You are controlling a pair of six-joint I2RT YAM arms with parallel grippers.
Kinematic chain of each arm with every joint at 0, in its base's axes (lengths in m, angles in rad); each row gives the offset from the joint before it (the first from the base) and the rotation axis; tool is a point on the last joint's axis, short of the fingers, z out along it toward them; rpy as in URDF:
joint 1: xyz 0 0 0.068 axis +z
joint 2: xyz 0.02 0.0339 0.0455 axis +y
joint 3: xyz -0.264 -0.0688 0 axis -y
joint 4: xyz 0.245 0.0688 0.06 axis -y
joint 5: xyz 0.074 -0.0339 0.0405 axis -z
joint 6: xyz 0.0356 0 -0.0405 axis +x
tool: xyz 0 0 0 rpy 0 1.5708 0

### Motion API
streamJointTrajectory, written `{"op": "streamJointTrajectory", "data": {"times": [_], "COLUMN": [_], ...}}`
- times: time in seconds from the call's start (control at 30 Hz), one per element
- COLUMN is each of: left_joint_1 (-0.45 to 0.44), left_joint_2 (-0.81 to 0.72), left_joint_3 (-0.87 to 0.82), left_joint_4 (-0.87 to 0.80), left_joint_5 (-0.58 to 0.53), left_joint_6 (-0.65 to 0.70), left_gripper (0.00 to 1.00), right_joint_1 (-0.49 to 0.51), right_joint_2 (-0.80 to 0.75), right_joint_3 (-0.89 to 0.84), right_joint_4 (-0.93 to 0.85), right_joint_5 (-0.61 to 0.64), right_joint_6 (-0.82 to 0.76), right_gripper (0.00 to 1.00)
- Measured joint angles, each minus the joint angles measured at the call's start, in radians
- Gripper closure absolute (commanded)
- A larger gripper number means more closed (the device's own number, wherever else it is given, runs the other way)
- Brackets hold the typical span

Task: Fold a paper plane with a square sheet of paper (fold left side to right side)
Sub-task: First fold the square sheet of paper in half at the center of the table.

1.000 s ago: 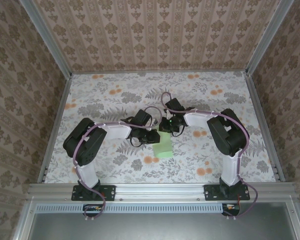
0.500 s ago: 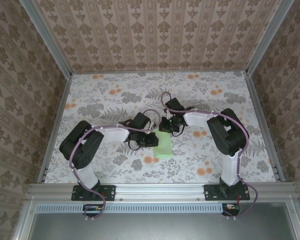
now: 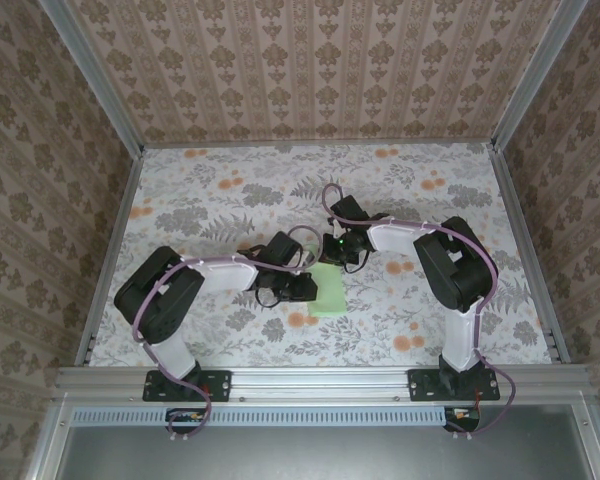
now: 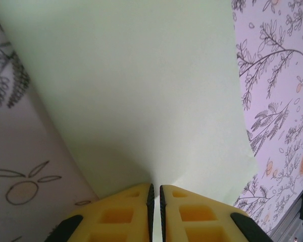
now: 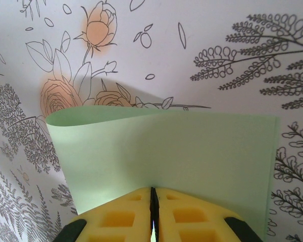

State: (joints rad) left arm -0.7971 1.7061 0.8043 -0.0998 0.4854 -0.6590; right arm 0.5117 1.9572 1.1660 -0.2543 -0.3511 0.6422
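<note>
While in both end effectors (image 4: pixel 155 194) (image 5: pixel 152 199) — smooth, curved pale-green paper plane (image 5: pixel 166 146).

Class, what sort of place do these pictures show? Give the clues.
Probably a staged robot test cell: patterned wall panels in an aluminium frame enclose a floral table, where the left gripper and right gripper pinch pale-green paper.

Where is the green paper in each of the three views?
Top external: paper near the centre of the floral table.
Left wrist: broad sheet above the left hand, which pinches it.
Right wrist: curved band above the right hand, which pinches it.
Shared landmark: the table's fern and flower print.
</note>
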Motion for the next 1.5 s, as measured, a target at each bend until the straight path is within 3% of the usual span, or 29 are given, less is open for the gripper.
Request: {"op": "streamJointTrajectory", "data": {"times": [1.07, 1.37, 1.5], "left_joint_1": [-0.075, -0.068, -0.023], "left_joint_2": [-0.101, -0.150, -0.211], "left_joint_3": [-0.128, -0.130, -0.108], "left_joint_4": [0.030, -0.029, -0.055], "left_joint_5": [0.016, 0.029, 0.045], "left_joint_6": [-0.038, -0.037, -0.025], "left_gripper": [0.85, 0.82, 0.79], "right_joint_1": [-0.002, -0.002, -0.002], "right_joint_2": [0.000, 0.000, 0.000], "right_joint_3": [0.000, 0.000, 0.000], "right_joint_4": [-0.001, 0.000, 0.000], "right_joint_5": [-0.002, -0.002, -0.002], "right_joint_6": [-0.004, -0.004, -0.004], "right_gripper": [0.88, 0.88, 0.88]}}
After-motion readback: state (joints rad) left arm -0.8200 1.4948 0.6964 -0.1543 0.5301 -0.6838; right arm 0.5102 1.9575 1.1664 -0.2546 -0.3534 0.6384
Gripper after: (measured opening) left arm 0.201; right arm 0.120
